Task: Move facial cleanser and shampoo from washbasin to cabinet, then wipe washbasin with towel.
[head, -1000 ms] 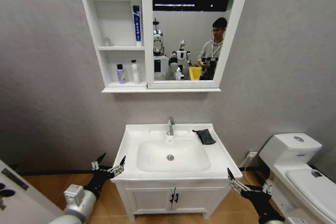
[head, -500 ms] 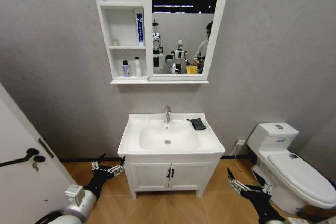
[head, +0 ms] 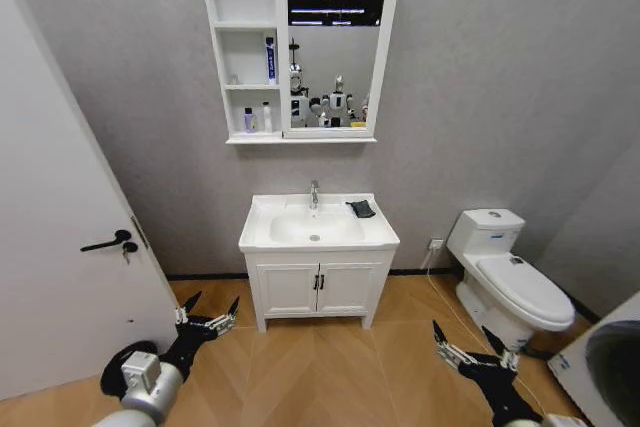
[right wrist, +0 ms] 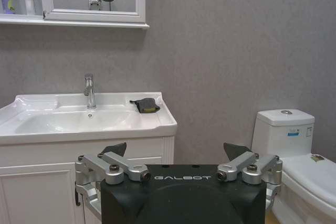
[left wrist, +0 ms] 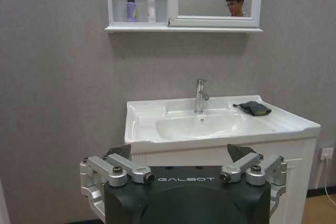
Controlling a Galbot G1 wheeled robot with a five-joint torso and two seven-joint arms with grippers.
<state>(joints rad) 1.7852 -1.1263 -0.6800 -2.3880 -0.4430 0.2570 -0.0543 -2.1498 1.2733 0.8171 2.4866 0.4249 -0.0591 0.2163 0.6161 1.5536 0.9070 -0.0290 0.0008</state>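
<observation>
left hand: released, empty, low at 7 o'clock, well apart from the washbasin.
right hand: released, empty, low at 5 o'clock.
towel: lies crumpled on the tabletop's back right corner, 3 o'clock of the tap, kept off the bowl.
bottles: two upright in the cabinet bottom niche, so moving looks done.
state: robot stands far off, nothing within reach.
</observation>
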